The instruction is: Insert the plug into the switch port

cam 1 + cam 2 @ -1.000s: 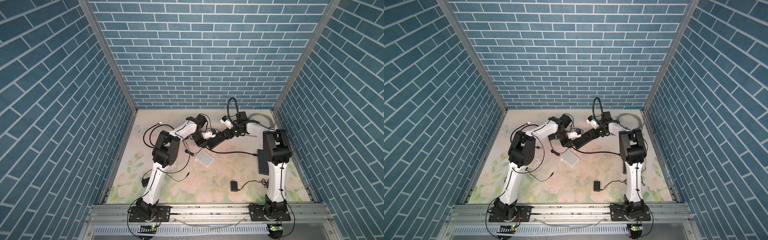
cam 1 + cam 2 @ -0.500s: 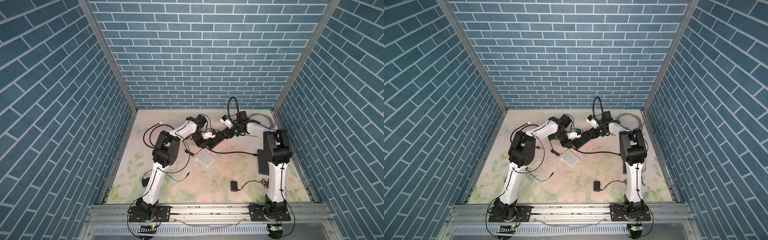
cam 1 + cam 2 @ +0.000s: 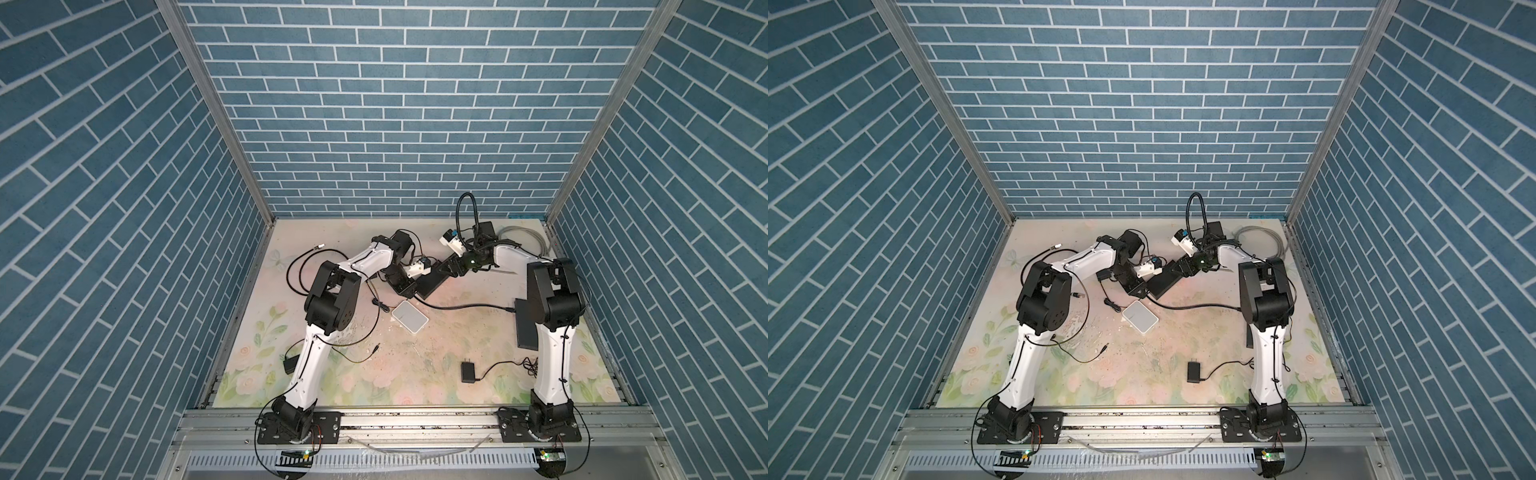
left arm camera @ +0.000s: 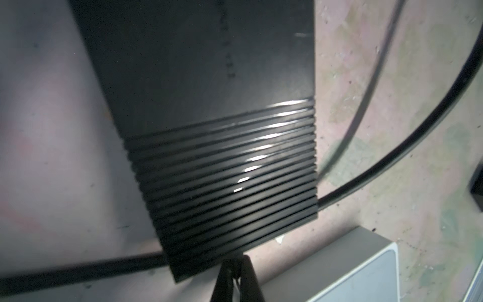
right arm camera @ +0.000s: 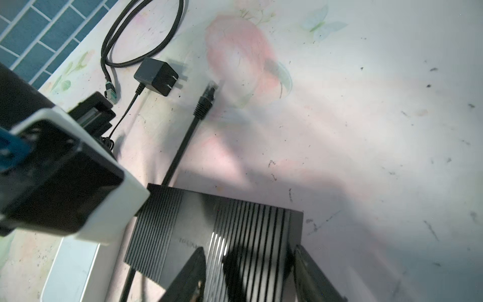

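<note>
Upper centre in both top views: switch (image 3: pixel 432 279). Right wrist view, not left, shows loose plug (image 5: pixel 206 100); switch lettering illegible. Right gripper (image 5: pixel 249 252) hovers half open over switch; left gripper (image 4: pixel 235 262) closed at its corner.

walls: blue brick-pattern panels (image 3: pixel 395 104) on three sides | corners: bare metal posts (image 3: pixel 218 116) | worktop (image 3: pixel 419 357): pale floral print, scuffed, speckled with grit | near edge: metal rail (image 3: pixel 415 420), slotted white duct (image 3: pixel 415 471) beyond | light: even, soft shadows
</note>
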`<control>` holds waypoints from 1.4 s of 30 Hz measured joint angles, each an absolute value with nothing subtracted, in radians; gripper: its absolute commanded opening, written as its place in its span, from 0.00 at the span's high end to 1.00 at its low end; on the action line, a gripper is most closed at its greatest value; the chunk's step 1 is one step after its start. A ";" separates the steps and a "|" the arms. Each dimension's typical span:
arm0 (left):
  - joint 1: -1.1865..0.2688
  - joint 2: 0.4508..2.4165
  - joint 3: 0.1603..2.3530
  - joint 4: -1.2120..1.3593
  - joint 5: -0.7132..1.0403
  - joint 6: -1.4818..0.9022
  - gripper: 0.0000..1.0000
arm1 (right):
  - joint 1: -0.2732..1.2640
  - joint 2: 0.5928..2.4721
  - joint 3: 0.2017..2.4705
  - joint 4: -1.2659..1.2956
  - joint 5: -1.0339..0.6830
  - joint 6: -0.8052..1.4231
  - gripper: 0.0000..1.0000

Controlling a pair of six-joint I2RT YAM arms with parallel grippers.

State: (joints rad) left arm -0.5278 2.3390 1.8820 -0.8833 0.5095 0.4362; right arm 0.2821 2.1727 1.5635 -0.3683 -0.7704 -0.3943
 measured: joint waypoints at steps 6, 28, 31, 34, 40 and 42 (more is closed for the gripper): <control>-0.530 2.338 1.866 -0.839 0.554 0.372 1.00 | 0.282 2.173 1.592 -0.370 -0.779 -0.440 0.47; -0.555 2.343 1.903 -0.860 0.477 0.269 1.00 | 0.255 2.201 1.547 -0.335 -0.796 -0.461 0.48; -0.555 2.352 1.921 -0.876 0.477 0.270 1.00 | 0.255 2.201 1.546 -0.334 -0.797 -0.469 0.49; -0.556 2.378 1.970 -0.923 0.471 0.271 1.00 | 0.255 2.201 1.547 -0.335 -0.797 -0.478 0.49; -0.563 2.434 2.082 -1.023 0.453 0.272 1.00 | 0.255 2.201 1.549 -0.335 -0.797 -0.493 0.49; -0.564 2.441 2.095 -1.036 0.452 0.267 1.00 | 0.255 2.201 1.552 -0.339 -0.797 -0.500 0.49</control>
State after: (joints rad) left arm -0.5636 2.4413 2.0953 -1.0359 0.4519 0.2668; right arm 0.2550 2.2013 1.5517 -0.3389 -0.7971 -0.4999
